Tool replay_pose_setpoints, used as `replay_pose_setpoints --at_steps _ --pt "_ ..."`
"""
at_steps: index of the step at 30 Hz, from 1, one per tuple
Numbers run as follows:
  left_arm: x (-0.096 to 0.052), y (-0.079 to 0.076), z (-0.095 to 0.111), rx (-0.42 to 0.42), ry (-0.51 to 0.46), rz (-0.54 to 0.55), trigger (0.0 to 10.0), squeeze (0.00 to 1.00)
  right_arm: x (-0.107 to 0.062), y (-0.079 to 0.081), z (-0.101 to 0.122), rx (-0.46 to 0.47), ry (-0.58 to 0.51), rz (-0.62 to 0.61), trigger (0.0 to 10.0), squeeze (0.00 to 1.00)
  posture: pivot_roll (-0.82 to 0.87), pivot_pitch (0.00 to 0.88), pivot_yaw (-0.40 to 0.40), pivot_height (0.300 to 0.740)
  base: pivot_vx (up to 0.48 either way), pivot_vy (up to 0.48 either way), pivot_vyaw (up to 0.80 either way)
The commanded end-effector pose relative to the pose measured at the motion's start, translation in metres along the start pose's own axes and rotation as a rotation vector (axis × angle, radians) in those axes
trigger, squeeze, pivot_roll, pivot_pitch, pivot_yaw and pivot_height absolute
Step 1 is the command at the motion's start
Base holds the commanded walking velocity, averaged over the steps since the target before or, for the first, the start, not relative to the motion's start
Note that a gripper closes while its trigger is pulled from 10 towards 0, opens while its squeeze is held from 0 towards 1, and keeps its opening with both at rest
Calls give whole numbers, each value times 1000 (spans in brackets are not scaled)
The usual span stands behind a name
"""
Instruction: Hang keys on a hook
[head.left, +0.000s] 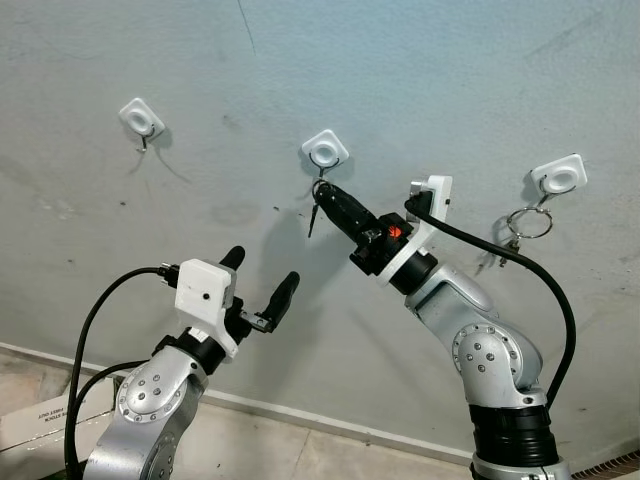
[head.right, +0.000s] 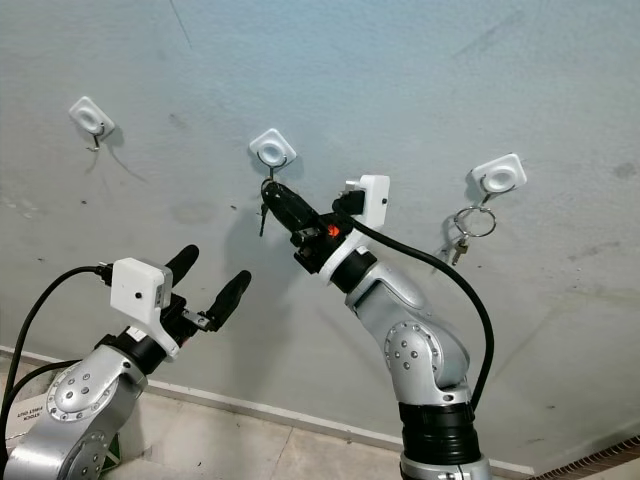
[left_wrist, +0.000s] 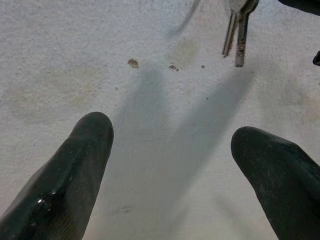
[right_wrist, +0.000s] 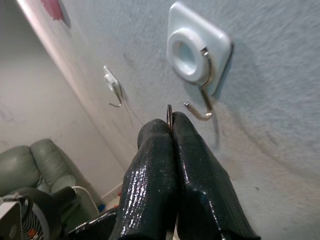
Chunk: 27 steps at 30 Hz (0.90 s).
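While the keys (head.left: 313, 215) are pinched in the right gripper (head.left: 322, 190) just below the middle hook (head.left: 325, 152), the left gripper (head.left: 262, 281) is held spread — lower; apart.

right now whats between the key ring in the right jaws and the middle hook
Nothing: the right wrist view shows only bare wall between the key ring pinched by the right gripper and the middle hook.
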<state>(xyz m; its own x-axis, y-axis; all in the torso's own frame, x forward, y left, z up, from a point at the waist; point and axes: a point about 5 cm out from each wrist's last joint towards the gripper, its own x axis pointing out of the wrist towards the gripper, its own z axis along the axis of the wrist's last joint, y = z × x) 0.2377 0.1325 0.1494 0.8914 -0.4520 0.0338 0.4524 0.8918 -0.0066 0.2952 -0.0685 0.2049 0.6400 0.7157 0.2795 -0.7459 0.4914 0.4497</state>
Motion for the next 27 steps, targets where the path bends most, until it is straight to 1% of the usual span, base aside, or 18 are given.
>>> replay_pose_setpoints --at_steps 1,5,12,27 --pt "0 0 -2 3 5 -2 10000 0 2 2 10 -28 -30 6 10000 0 109 14 -3 740 0 0 0" --pt "1 -1 -2 1 4 -5 10000 0 2 1 11 -28 -28 4 10000 0 109 14 -4 740 0 0 0" --pt "1 -1 -2 1 4 -5 10000 0 5 3 9 -31 -29 7 10000 0 112 14 -3 740 0 0 0" --pt "2 -3 -1 -1 0 -13 10000 0 11 -1 4 -32 -33 -45 10000 0 112 16 -3 740 0 0 0"
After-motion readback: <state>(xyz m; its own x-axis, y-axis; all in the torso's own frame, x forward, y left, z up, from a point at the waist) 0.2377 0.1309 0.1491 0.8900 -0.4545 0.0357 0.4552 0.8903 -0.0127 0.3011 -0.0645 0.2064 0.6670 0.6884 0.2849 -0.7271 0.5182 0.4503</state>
